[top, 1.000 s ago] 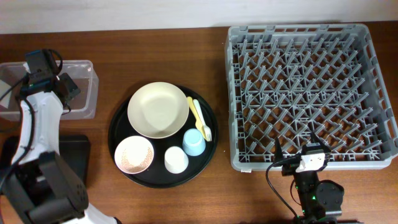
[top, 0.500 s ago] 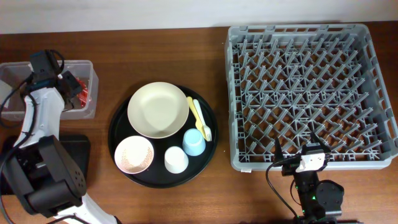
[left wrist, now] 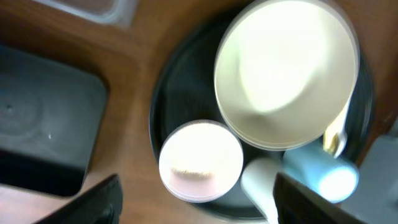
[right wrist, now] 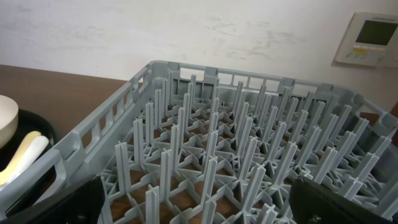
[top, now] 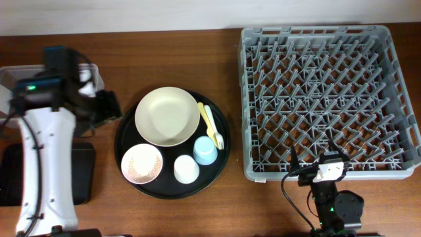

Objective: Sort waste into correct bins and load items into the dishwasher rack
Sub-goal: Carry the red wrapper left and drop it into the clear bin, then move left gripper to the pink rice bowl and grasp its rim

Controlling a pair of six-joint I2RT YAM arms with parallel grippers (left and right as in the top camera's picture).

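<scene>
Wide apart, left fingers (left wrist: pixel 96 202) and right fingers (right wrist: pixel 53 205) hold nothing.

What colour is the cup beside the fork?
Light blue; the cup shows best in the overhead view.

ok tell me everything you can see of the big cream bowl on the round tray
The cream bowl is large, round and shallow, plain and smooth, ceramic or plastic by its look. It stands upright, mouth up and empty, on the far half of the round black tray. The pink bowl sits just in front of it. The white fork and yellow spoon lie along its rack-side rim; whether they touch it is unclear.
</scene>
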